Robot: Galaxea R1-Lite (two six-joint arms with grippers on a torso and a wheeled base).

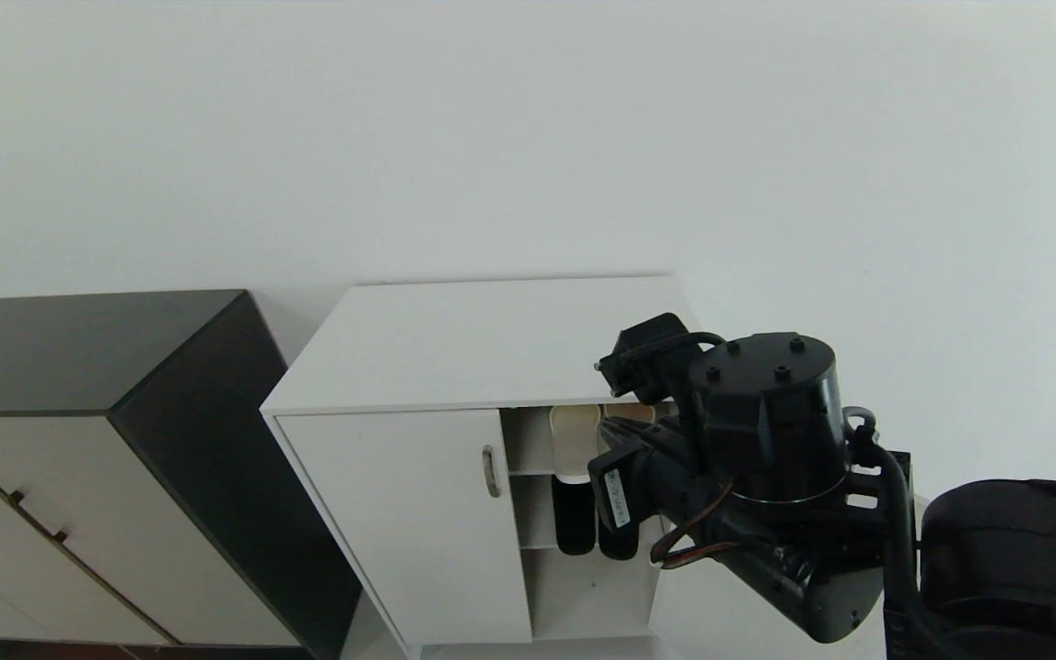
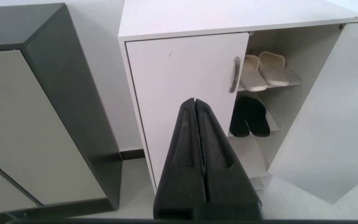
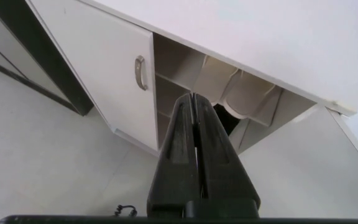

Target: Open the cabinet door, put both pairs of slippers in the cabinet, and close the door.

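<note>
Both pairs are shelved, white slippers above black slippers, so only the open door remains. It swings out at the right of the cabinet, nearest my right gripper (fingers pressed together, empty). The left gripper is likewise closed. The door's free edge probably faces me.

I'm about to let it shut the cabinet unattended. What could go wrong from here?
1. The open door stands wide, and the shut right tool points into the opening, not at it; a push on the flat panel might slip.
2. The white slippers and black slippers lie near the front of the shelves, so the closing door might catch on them.
</note>
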